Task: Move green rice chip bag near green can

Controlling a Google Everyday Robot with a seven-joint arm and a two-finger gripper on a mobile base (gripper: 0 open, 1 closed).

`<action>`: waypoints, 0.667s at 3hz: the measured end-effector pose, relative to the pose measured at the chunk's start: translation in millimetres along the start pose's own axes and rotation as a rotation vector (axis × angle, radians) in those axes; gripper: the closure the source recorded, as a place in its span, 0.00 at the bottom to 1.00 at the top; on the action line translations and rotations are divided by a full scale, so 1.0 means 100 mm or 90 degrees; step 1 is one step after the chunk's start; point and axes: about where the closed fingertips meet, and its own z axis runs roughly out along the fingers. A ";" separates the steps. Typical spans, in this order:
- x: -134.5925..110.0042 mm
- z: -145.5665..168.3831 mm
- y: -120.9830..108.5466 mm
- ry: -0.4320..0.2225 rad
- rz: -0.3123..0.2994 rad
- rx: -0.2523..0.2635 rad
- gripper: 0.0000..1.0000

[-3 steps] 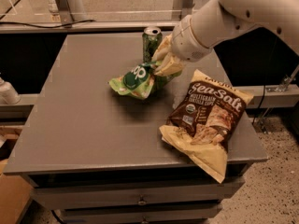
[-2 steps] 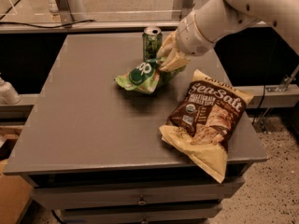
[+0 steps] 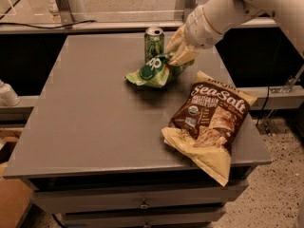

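grey table carries the green rice chip bag just in front of the green can; the gripper sits at its right edge, fingers pinching it, seemingly to drag it closer.

Pale claw, beside small dark green drink can, clamps crinkly bright green rice chip bag; bag's right end only partly hidden in grip. Can's base hidden behind bag. Top, right edges cut off white robot arm.
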 end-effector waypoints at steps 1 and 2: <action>0.07 0.01 -0.06 0.000 0.000 -0.001 1.00; 0.08 0.10 -0.13 -0.010 0.000 0.001 1.00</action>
